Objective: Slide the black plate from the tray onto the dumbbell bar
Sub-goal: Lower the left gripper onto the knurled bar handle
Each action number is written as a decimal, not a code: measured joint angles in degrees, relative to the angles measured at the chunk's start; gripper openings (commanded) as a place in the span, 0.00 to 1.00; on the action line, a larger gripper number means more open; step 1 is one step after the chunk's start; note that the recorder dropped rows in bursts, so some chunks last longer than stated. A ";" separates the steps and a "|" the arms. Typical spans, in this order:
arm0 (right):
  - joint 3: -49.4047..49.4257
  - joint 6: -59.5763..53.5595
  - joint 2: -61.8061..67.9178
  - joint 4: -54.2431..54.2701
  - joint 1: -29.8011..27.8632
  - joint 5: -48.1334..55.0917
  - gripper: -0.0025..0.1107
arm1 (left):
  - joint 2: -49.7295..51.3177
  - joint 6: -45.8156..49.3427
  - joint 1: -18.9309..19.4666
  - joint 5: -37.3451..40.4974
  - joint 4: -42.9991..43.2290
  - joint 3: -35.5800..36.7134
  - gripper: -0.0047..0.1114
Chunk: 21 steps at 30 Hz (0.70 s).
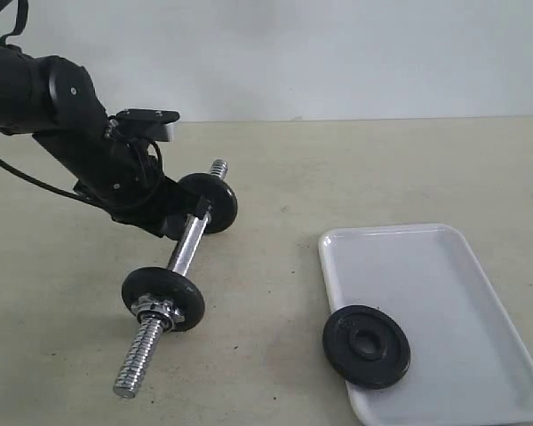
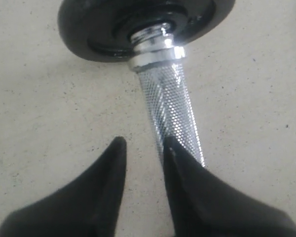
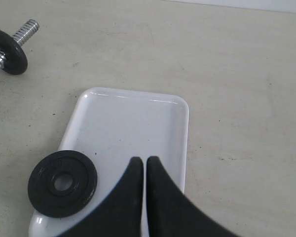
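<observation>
Exterior view. Pale surface.

- The dumbbell bar lies on a slant, its threaded ends pointing to 1 o'clock and 7 o'clock. It carries two small black discs: the far disc near the 1 o'clock end and the near disc toward 7 o'clock. A chrome nut sits tight against the near disc's outer face.
- The left arm comes in from 10 o'clock and meets the bar just beside the far disc.
- Left claw: fingers a little apart, bare surface showing in the gap. The knurled grip runs behind one finger. I cannot tell whether they touch.
- The tray sits at 4 o'clock, well apart from the bar.
- The black plate lies flat at the tray's 7 o'clock corner, over the rim, its edge just past it.
- Right claw: fingers pressed together, holding nothing. It hangs high above the table, out of the exterior view.
</observation>
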 measured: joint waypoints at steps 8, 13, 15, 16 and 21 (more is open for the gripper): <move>0.00 0.00 0.00 0.00 0.00 0.00 0.02 | 0.09 2.64 0.00 3.80 -11.22 -0.02 0.44; 0.00 -0.20 0.00 0.00 0.00 0.00 0.02 | 0.09 8.50 -0.11 4.06 -19.22 -0.02 0.44; 0.00 -0.20 0.00 0.00 0.00 0.00 0.02 | 0.09 10.69 -0.70 2.76 -21.00 -0.02 0.44; 0.00 -0.20 0.00 0.00 0.00 0.00 0.02 | 0.09 11.74 -1.36 1.74 -21.33 -0.02 0.44; 0.00 -0.20 0.00 0.00 0.00 0.00 0.02 | 0.91 15.45 -5.34 -3.59 -21.79 -0.02 0.41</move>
